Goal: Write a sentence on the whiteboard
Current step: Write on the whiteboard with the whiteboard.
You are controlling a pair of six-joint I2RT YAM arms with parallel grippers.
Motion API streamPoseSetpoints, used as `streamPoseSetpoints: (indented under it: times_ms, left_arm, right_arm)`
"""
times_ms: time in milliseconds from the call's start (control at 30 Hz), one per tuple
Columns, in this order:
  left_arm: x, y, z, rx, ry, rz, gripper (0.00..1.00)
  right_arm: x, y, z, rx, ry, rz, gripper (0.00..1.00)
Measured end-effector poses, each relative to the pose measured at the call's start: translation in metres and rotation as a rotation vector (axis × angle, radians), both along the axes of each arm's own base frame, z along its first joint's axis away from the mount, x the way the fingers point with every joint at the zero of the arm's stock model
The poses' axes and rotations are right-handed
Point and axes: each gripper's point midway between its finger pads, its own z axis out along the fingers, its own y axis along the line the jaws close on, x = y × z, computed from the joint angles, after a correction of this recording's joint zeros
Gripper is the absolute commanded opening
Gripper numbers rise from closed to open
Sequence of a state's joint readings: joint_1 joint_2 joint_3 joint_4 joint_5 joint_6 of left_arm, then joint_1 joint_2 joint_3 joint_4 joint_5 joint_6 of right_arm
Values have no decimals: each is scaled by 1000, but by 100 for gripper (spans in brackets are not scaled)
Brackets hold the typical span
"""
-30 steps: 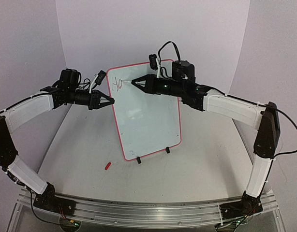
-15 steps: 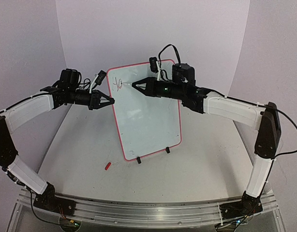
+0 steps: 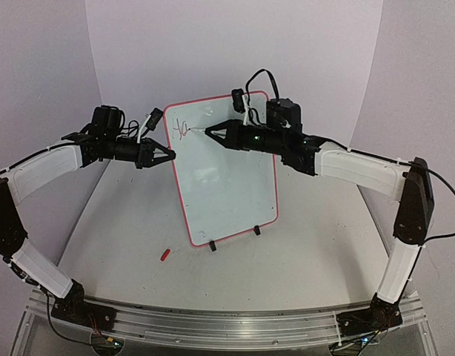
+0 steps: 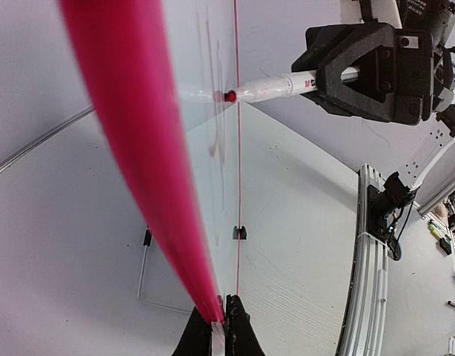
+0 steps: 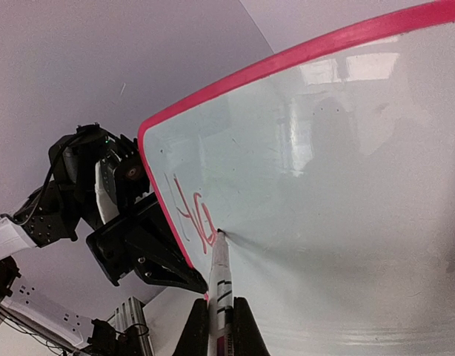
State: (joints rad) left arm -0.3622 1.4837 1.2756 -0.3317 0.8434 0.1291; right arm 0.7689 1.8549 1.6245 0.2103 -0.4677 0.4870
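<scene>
The whiteboard stands tilted on its wire stand at mid-table, white with a red-pink rim. Of the sentence, only two reddish letters show, at its top left; they also appear in the right wrist view. My right gripper is shut on a slim white marker, whose tip touches the board just right of the letters. The marker also shows in the left wrist view. My left gripper is shut on the board's left rim, jaws pinching it.
A small red cap lies on the table left of the board's foot. Black clips hold the board's lower edge. White walls enclose the table at the back and sides. An aluminium rail runs along the near edge.
My right gripper has shifted the marker tip slightly right and down on the board beside the letters. The left gripper and the board have not moved.
</scene>
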Motion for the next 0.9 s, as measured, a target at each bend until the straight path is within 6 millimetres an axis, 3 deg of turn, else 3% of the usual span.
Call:
streamPoseSetpoints:
  times_ms: [400,900]
  left_arm:
    - [-5,-7,3,-3,-17,-20,0]
    - [-5,-7,3,-3,-17,-21,0]
  right_arm:
    - [-9,-5,23,39,-40,18,0]
    - [1,-10,22,34,-39,-45,0]
